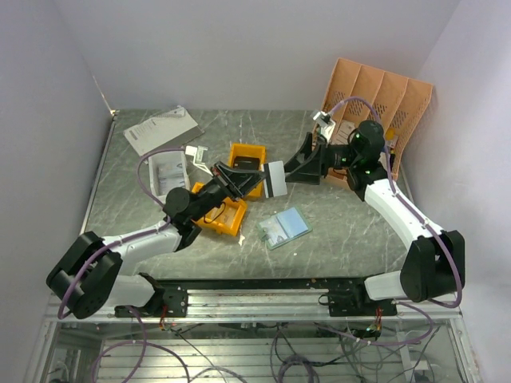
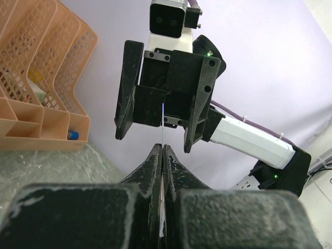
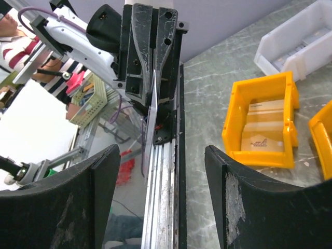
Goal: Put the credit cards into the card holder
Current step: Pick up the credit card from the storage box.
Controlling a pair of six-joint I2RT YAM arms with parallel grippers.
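The left gripper (image 1: 255,179) was clamped tight on a credit card (image 1: 275,179), pinching its near end so the card stuck out edge-on, clear of the tabletop (image 1: 351,231). From the left wrist the card (image 2: 163,124) showed only as a thin line rising from the closed fingertips (image 2: 155,155). The right gripper (image 1: 294,171) faced it with jaws spread wide, one finger (image 3: 106,176) on each side of the card (image 3: 150,122) and neither touching it.

Below and nearer the arm bases, the card holder (image 1: 284,227) lay opened flat on the tabletop, light blue side up, apart from both grippers. Two yellow bins (image 1: 222,214) sat beside the left arm, one (image 3: 262,129) holding what looked like cards. A white bin (image 1: 169,171) and a printed sheet (image 1: 160,129) lay further left, and a peach desk organiser (image 1: 375,96) stood at the far right corner.
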